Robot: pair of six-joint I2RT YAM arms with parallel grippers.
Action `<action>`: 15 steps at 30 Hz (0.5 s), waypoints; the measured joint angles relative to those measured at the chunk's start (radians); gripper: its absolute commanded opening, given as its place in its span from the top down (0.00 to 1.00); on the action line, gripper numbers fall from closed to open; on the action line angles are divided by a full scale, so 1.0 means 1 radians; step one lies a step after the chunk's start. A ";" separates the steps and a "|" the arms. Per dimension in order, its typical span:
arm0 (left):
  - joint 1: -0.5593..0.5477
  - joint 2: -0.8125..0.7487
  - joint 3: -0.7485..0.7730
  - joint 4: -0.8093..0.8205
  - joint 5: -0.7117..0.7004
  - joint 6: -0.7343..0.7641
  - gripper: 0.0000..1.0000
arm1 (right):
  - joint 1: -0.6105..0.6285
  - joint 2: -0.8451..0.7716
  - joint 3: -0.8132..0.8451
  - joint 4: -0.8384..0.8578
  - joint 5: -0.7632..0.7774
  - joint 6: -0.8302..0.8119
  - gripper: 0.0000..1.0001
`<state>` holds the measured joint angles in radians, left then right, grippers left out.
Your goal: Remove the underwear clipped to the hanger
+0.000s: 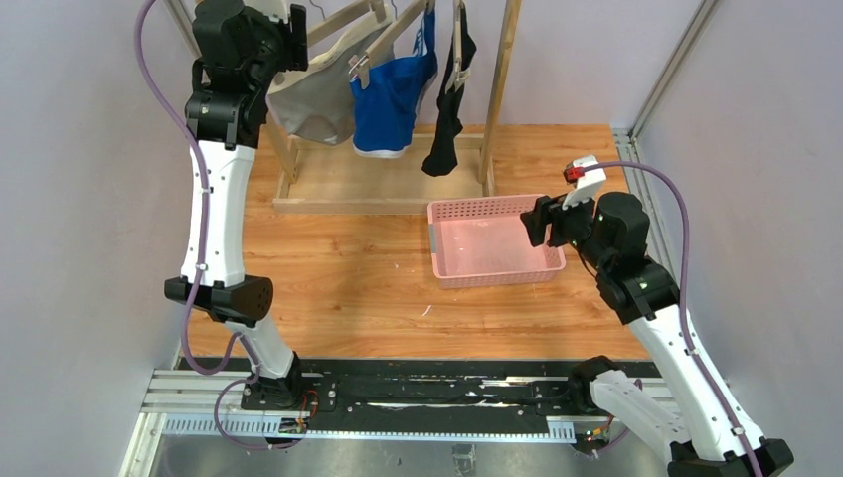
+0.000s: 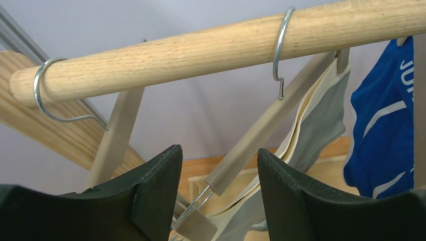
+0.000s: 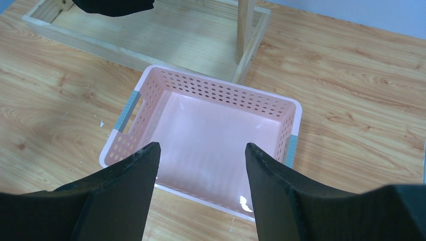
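Upper left, my left gripper [image 2: 218, 156] gapes empty at the clip [image 2: 195, 224] holding the grey briefs [image 1: 313, 104]; my right gripper [image 3: 201, 150] hovers part open over the pink basket [image 3: 221, 89], ready to receive.

We see all three pieces hanging in a row off the wooden rail [image 2: 201, 50]. The light grey briefs [image 1: 313, 104] are leftmost, spread wide and sagging under a tilted beige hanger [image 2: 266, 135] (its clip [image 2: 193, 224] shows low in the left wrist view). The bright blue briefs [image 1: 393, 99], with white trim and white lettering, hang in the middle, just beside the grey. The black sock is rightmost, bunched narrow and drooping lowest, close to the rack's right post [image 1: 494, 89].
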<state>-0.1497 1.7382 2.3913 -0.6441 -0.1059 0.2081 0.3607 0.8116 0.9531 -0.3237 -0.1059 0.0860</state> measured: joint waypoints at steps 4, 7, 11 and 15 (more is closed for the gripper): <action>0.000 0.003 -0.003 0.003 0.000 0.000 0.33 | 0.005 -0.002 0.000 -0.005 -0.002 0.000 0.36; 0.000 0.010 -0.003 0.010 -0.001 0.000 0.33 | 0.006 -0.003 -0.001 -0.008 -0.006 0.000 0.36; 0.000 0.026 -0.003 0.015 -0.001 0.000 0.33 | 0.011 -0.003 -0.003 -0.011 -0.007 0.000 0.36; 0.000 0.043 -0.013 0.018 -0.001 0.000 0.33 | 0.016 -0.003 -0.011 -0.013 -0.008 0.000 0.37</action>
<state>-0.1497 1.7813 2.3783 -0.6262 -0.1070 0.2081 0.3771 0.8089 0.9421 -0.3363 -0.1135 0.0856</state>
